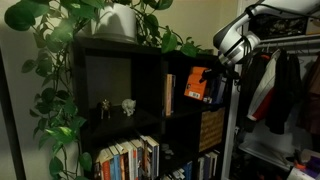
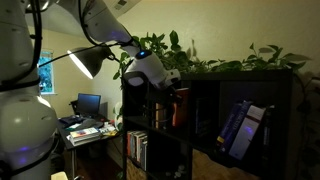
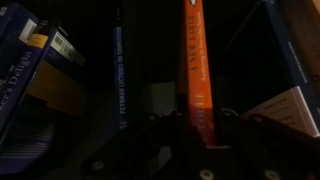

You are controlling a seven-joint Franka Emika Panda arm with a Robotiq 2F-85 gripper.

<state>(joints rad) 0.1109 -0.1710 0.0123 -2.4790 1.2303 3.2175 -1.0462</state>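
Observation:
My gripper (image 3: 198, 125) is shut on the spine of an upright orange book (image 3: 197, 62) inside a dark shelf cube. In an exterior view the gripper (image 1: 212, 72) reaches into the top right cube of the black bookshelf (image 1: 150, 100), where the orange book (image 1: 197, 84) stands. From the opposite side the gripper (image 2: 176, 84) holds the same orange book (image 2: 180, 104) at the shelf's front edge. In the wrist view a thin black book (image 3: 118, 70) stands to the left of the orange one, with dark blue books (image 3: 25, 70) leaning further left.
A potted vine (image 1: 110, 20) trails over the shelf top. Two small figurines (image 1: 117, 107) stand in the top left cube, with a row of books (image 1: 128, 158) below. Clothes (image 1: 275, 90) hang beside the shelf. A desk with a monitor (image 2: 90, 104) stands behind, and blue books (image 2: 240, 128) lean nearby.

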